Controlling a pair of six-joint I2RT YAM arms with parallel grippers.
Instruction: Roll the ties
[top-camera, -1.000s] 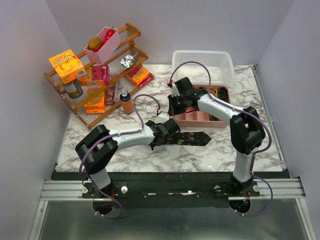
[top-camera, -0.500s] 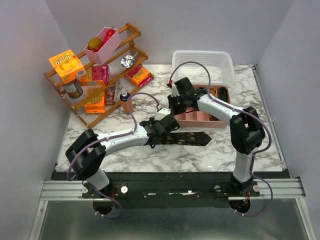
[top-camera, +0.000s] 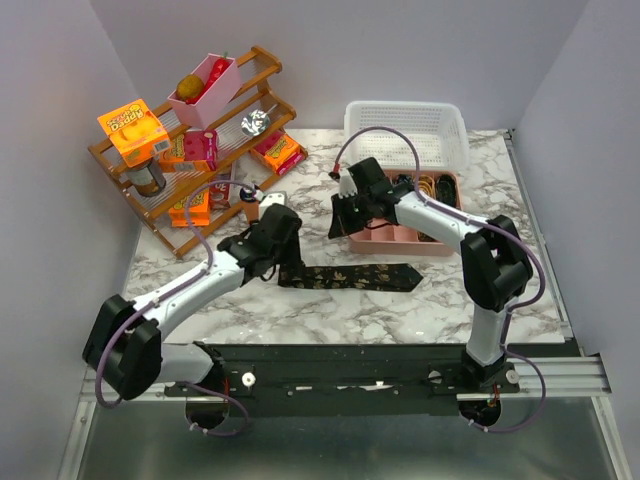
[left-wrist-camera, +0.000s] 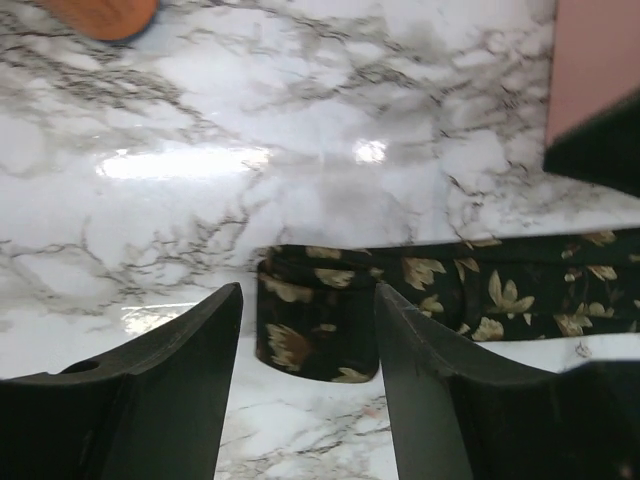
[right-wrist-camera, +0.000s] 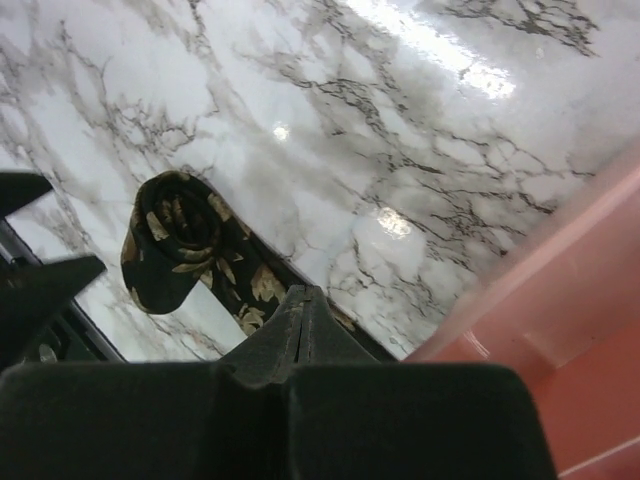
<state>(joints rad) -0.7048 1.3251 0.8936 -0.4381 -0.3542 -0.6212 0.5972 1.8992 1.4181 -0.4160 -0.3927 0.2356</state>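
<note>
A black tie with a gold leaf pattern (top-camera: 355, 277) lies flat on the marble table, its left end rolled into a small coil (left-wrist-camera: 315, 320). My left gripper (top-camera: 280, 258) is open just above and left of that coil. In the left wrist view its two fingers (left-wrist-camera: 190, 380) frame the coil without touching it. My right gripper (top-camera: 340, 222) hangs shut and empty by the left edge of the pink tray (top-camera: 395, 238). From the right wrist the coil (right-wrist-camera: 170, 240) shows beyond the shut fingertips, to the left. Rolled dark and gold coils (top-camera: 432, 186) sit in the tray.
A white basket (top-camera: 405, 125) stands behind the pink tray. At the back left a wooden rack (top-camera: 190, 150) holds snack boxes and a pink bin. An orange bottle (top-camera: 252, 196) stands close behind my left arm.
My left arm has swung to the left and drawn back from the tie, its jaws opening wider; the rolled end stays on the table. My right gripper has edged slightly left.
</note>
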